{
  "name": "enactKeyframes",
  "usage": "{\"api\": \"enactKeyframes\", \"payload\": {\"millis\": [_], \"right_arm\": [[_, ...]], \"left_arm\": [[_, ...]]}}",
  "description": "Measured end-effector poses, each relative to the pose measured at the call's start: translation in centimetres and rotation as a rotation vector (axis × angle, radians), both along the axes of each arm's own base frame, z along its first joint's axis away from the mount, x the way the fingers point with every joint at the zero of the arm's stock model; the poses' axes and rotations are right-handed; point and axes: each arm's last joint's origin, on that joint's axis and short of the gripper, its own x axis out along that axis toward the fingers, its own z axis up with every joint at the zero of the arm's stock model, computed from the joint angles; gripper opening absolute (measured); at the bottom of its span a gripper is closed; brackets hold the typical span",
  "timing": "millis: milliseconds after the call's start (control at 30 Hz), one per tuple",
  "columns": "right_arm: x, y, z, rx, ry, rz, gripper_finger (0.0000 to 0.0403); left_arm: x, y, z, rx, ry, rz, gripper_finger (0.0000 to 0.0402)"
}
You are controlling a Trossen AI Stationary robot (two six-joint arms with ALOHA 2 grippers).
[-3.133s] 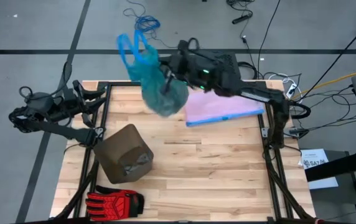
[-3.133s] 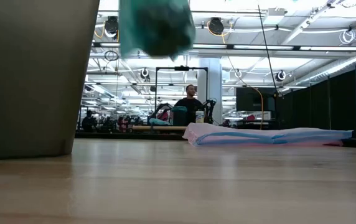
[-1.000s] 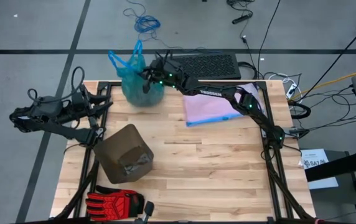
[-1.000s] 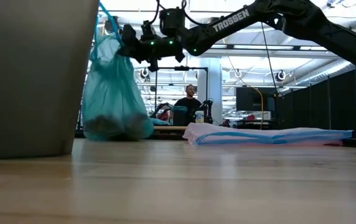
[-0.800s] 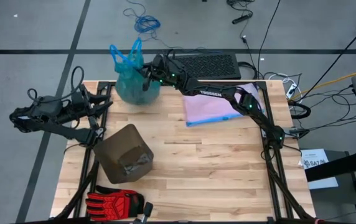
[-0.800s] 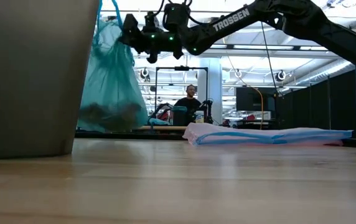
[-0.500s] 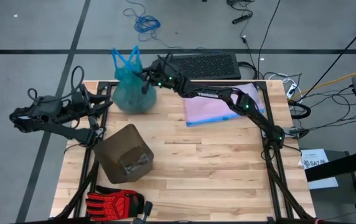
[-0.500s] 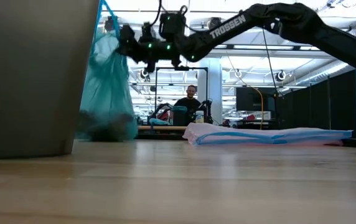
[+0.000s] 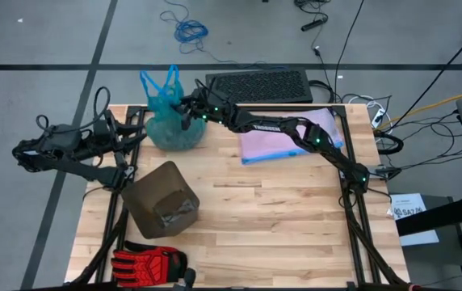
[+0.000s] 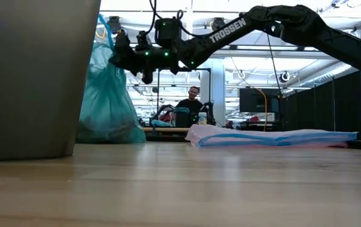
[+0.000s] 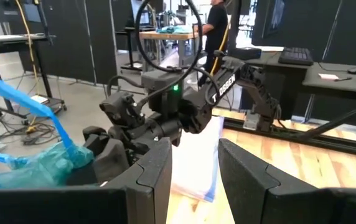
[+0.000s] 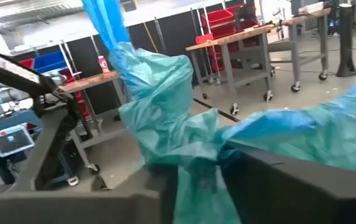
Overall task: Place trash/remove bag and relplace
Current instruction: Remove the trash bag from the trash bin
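Observation:
The teal bag (image 9: pixel 170 125) stands on the table's far left corner, its bottom (image 10: pixel 108 129) on the wood and its blue loops (image 9: pixel 157 81) sticking up. The trash is hidden inside it. My right gripper (image 9: pixel 184 111) reaches level from the table's right to the bag's gathered neck. In the right wrist view its fingers stand apart, the neck (image 12: pixel 200 168) between them. My left gripper (image 9: pixel 124 133) waits open at the table's left edge, nothing between its fingers (image 11: pixel 193 180). My right gripper has the bag's gathered neck (image 12: pixel 196 158) lying between its parted fingers, which come level from the table's right. Whether the fingers touch the plastic I cannot tell. The bag stands on the table by its own bottom.
A brown-grey bin (image 9: pixel 160 198) stands upright near the table's left side. A red-and-black glove (image 9: pixel 146 263) lies at the near left edge, a pale lilac bag (image 9: pixel 283 137) at the far right. A keyboard (image 9: pixel 259 85) sits beyond the far edge.
My right gripper has sunk and gone slightly toward the table's left edge with the bag. The bag swung, then settled, and now slumps wider on the far left corner.

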Motion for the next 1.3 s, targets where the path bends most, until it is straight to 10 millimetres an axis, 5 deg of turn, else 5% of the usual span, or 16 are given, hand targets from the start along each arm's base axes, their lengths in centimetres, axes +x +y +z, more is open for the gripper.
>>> {"api": "enactKeyframes", "payload": {"millis": [200,367,700,967,1133,1300], "right_arm": [[0.2,0.6,0.1,0.034,-0.016,0.013,0.0201],[0.2,1.0,0.6,0.043,-0.045,0.025,0.0237],[1.1,3.3,4.7,-0.142,-0.002,0.015,0.0239],[1.4,4.9,5.7,-0.186,0.162,0.013,0.0241],[1.6,5.9,5.5,-0.285,0.229,0.033,0.0208],[1.7,6.2,5.4,-0.353,0.249,0.037,0.0098]], "left_arm": [[0.0,0.0,-0.4,0.008,0.045,-0.002,0.0127],[-0.1,0.0,-0.5,0.008,0.053,-0.004,0.0127],[-0.1,0.0,-0.5,0.009,0.054,-0.008,0.0127],[0.0,-0.2,-0.6,-0.047,0.049,-0.073,0.0127],[-0.5,0.0,0.6,-0.022,-0.005,-0.05,0.0127],[-1.3,0.1,1.5,-0.007,-0.031,-0.045,0.0128]]}}
